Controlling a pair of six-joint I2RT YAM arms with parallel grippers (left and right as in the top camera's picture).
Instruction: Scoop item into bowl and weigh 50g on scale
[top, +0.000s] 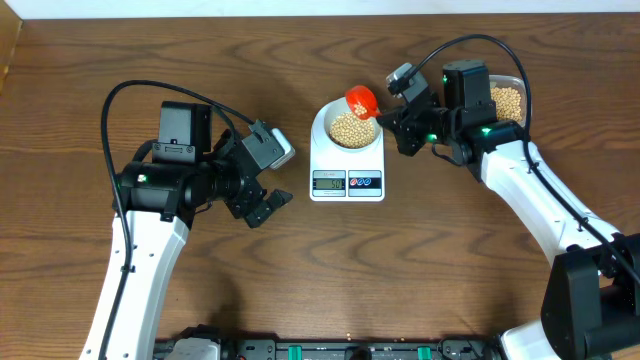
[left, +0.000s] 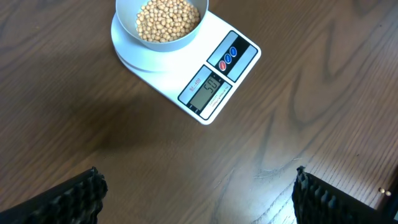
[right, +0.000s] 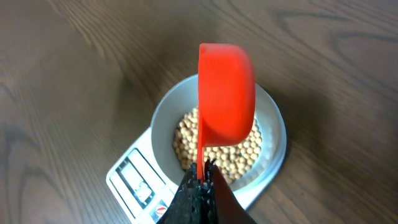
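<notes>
Closest to the right wrist lens, the right jaws are clamped shut on the thin handle of a red plastic scoop (right: 227, 93). Its cup is tipped partly on its side, so only the rounded back faces that camera. It hangs directly above the pale blue-white round bowl (right: 277, 134), apart from it. That pose suits pouring: anything left inside would drop into the bowl rather than onto the brown wooden counter (top: 150, 60). The cup still holds a few beans.

The small tan-yellow round beans (left: 166, 18) fill the bowl to roughly half its depth, just below and ahead of the right jaws. The bowl stands centred on the platform of the white digital kitchen scale (left: 249, 55). This sits about midway between the counter's left and right edges, toward the far edge, with its front panel turned to the near edge. That leaves the grey LCD display (left: 207, 90) readable from the left wrist. Its digits look like something around fifty, though they are too small to trust. If so, the weighing is probably at or near its end.

More beans lie in a clear rectangular plastic tub (top: 523, 95) near the far right corner, behind the right arm.

The left jaws are spread wide and empty, with pads (left: 81, 199) at either side of the view. They hover over bare counter on the left-edge side of the scale, well apart from the beans.
</notes>
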